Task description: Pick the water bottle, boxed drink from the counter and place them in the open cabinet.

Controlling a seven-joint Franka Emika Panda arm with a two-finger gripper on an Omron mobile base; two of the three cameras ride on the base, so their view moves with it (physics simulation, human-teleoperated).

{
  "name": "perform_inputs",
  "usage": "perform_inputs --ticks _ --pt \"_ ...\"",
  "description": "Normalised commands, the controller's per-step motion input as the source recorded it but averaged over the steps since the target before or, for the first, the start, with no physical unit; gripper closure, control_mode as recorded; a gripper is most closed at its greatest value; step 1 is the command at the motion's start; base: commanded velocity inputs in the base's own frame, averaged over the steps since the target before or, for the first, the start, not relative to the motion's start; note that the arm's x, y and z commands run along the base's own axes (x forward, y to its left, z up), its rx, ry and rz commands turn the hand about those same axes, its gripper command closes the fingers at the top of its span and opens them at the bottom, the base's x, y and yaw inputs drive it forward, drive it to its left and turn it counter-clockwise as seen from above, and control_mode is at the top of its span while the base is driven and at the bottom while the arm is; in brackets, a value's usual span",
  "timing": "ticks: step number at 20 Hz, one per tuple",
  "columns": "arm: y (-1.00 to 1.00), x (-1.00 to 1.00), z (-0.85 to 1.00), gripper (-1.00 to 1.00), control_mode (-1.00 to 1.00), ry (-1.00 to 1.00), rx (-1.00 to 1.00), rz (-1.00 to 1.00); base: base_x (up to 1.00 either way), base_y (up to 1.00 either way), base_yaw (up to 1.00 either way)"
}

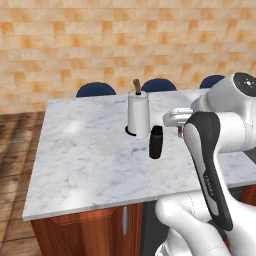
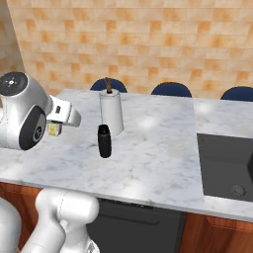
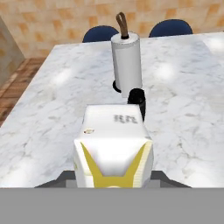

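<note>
Item 1. Boxed drink (image 3: 113,148): small cream-white rectangular carton with yellow angular markings on its near face and small grey lettering on top. In the hand view it sits right in front of the camera, clamped in the gripper (image 3: 113,186), whose finger tips show on either side of the carton's lower edge. In the right base view a sliver of the pale yellow carton (image 2: 53,129) shows beneath the white hand, above the left part of the counter; whether it is clear of the marble or just resting on it cannot be made out from these angles.

Item 2. Water bottle (image 1: 156,142): tall matte black cylinder with a slightly narrower black cap. Stands upright on the counter, just in front of the paper-towel roll and near it; in the hand view it is partly hidden behind the carton.

Item 3. Paper-towel roll (image 1: 138,114): white upright roll on a dark round base with a brown-tipped post. Stands near the far middle of the counter.

Item 4. Counter (image 1: 85,155): large white-and-grey marble slab over a reddish wood cabinet base.

Item 5. Chairs (image 1: 96,89): dark blue rounded backs, lined up behind the far edge of the counter, against an orange-tan tiled wall (image 1: 100,45).

Item 6. Sink (image 2: 227,165): dark basin set into the marble, at the right of the right base view.
</note>
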Motion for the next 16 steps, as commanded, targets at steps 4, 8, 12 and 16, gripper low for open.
perform_inputs --ticks 4,8,12,16 --pt "0.00 0.00 0.00 1.00 -1.00 0.00 0.00 0.00 0.00 0.00 0.00" --pt "0.00 0.00 0.00 1.00 1.00 0.00 0.00 0.00 -0.30 -0.05 -0.04" --pt "0.00 0.00 0.00 1.00 1.00 0.00 0.00 0.00 -1.00 -0.23 -0.32" --pt "0.00 0.00 0.00 1.00 1.00 0.00 0.00 0.00 -0.97 -0.56 -0.49"
